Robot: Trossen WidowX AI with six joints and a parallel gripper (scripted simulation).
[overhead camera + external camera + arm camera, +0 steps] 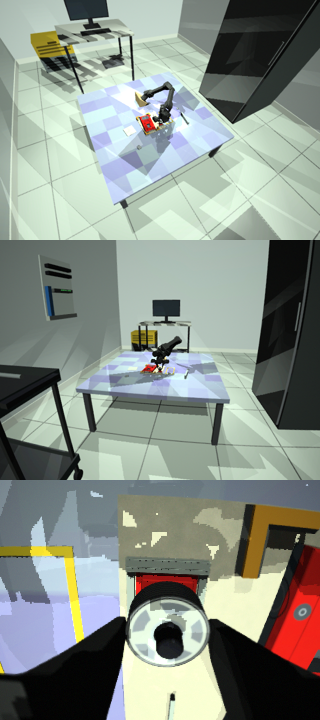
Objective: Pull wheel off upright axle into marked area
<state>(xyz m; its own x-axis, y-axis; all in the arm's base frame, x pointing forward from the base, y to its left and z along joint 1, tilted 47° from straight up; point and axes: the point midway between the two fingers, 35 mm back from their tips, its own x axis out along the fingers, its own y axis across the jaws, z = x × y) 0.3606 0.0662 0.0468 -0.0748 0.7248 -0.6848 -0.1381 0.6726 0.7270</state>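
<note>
The wheel (142, 636), with a black tyre and a pale spoked face, sits on the upright axle (170, 647), whose dark post shows in the hub hole. My gripper (167, 625) (160, 123) (159, 368) is shut on the wheel, one black finger against each side of it. A red block (167, 580) shows behind the wheel, on a cream board (145, 695). The marked area, a yellow outline (74, 595) (174, 370), lies on the table to the left of the board in the wrist view. The wheel's underside is hidden.
A red panel (146, 122) (149, 368) lies beside the wheel, with an orange corner bracket (252, 540) nearby. A dark bar (184, 118) (186, 373), a white square (129, 130) (132, 368), a small grey cube (139, 147) and a tan block (140, 99) are on the table.
</note>
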